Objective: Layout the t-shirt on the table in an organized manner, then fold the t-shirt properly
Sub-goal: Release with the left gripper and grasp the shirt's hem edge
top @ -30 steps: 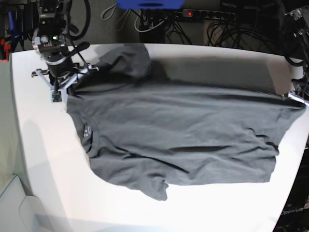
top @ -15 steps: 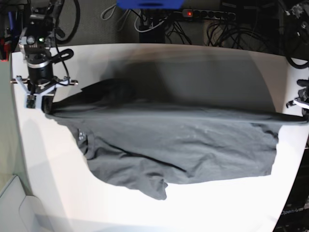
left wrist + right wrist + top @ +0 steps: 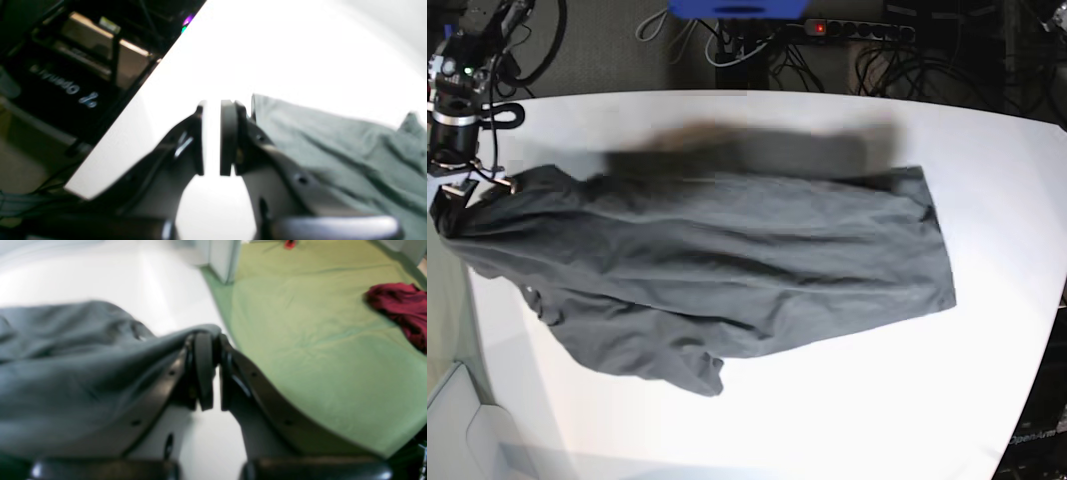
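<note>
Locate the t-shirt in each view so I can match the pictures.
Base: the t-shirt lies across the table's left and middle.
Left wrist: lower right, beside the nearly shut left gripper, which holds nothing.
Right wrist: left half, its edge pinched in the right gripper.
Shared landmark: the white table.

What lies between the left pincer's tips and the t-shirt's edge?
Nothing: in the left wrist view the left pincer stands beside the t-shirt, over bare table.
</note>
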